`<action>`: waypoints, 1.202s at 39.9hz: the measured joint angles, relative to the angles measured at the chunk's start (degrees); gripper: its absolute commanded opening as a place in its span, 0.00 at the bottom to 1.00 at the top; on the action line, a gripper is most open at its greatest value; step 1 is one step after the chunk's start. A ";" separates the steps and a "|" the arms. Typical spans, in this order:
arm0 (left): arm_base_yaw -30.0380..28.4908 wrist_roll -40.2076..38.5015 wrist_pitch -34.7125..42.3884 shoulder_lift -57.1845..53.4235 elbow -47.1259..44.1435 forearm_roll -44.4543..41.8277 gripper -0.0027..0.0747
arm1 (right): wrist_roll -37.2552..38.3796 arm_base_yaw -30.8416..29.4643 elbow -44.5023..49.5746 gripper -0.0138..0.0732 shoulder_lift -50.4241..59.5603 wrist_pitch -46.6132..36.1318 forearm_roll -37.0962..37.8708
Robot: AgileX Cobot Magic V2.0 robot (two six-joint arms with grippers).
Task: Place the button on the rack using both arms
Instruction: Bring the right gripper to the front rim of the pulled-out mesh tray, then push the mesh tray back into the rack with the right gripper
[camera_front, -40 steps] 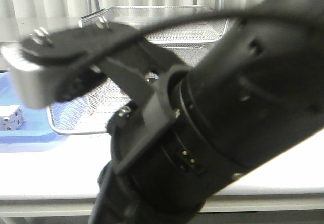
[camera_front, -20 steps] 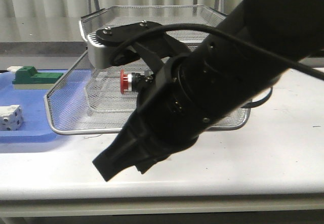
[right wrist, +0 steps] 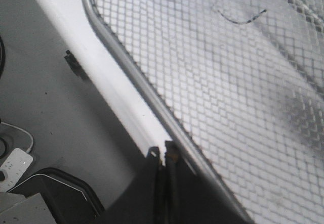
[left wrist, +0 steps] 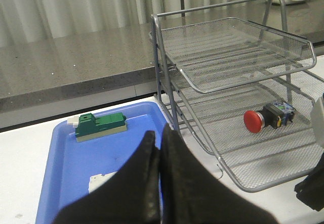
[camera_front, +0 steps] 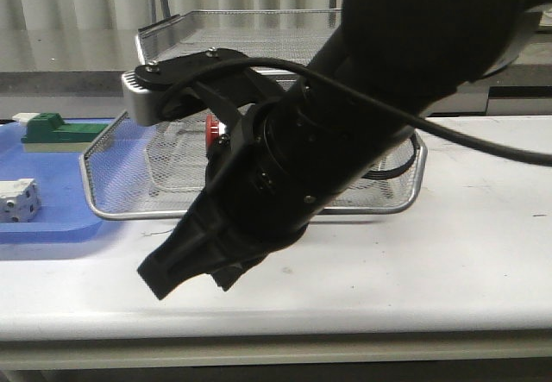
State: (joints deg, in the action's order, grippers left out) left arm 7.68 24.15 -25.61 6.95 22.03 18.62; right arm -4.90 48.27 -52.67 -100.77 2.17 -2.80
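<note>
The button lies on its side on the bottom tier of the rack, red head toward the blue tray. In the front view only a sliver of its red head shows behind my right arm. My right gripper is shut and empty, low over the table just in front of the rack's front rim. In the right wrist view it sits beside that rim. My left gripper is shut and empty above the blue tray, left of the rack. It is not visible in the front view.
A flat blue tray lies left of the rack and holds a green block and a white-grey block. My right arm's bulky housing hides much of the rack in the front view. The table's front edge is close.
My right arm has pulled back from the camera and swung its shut gripper down in front of the rack. The button, in view half a second ago, is now mostly hidden behind the arm.
</note>
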 measured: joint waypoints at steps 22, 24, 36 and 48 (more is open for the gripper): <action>0.00 0.00 0.00 0.00 0.00 0.00 0.01 | -0.10 -7.15 -10.02 0.09 -4.52 1.24 1.74; 0.00 0.00 0.00 0.00 0.00 0.00 0.01 | -0.10 -7.84 -11.16 0.09 -5.32 1.51 1.83; 0.00 0.00 0.00 0.00 0.00 0.00 0.01 | -0.10 -11.07 -16.83 0.09 -8.36 2.49 1.96; 0.00 0.00 0.00 0.00 0.00 0.00 0.01 | -0.10 -11.17 -18.21 0.09 -8.03 8.35 1.85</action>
State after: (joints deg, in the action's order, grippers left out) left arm 7.68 24.15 -25.61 6.95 22.03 18.62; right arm -5.00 37.10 -70.88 -108.80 10.53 -0.95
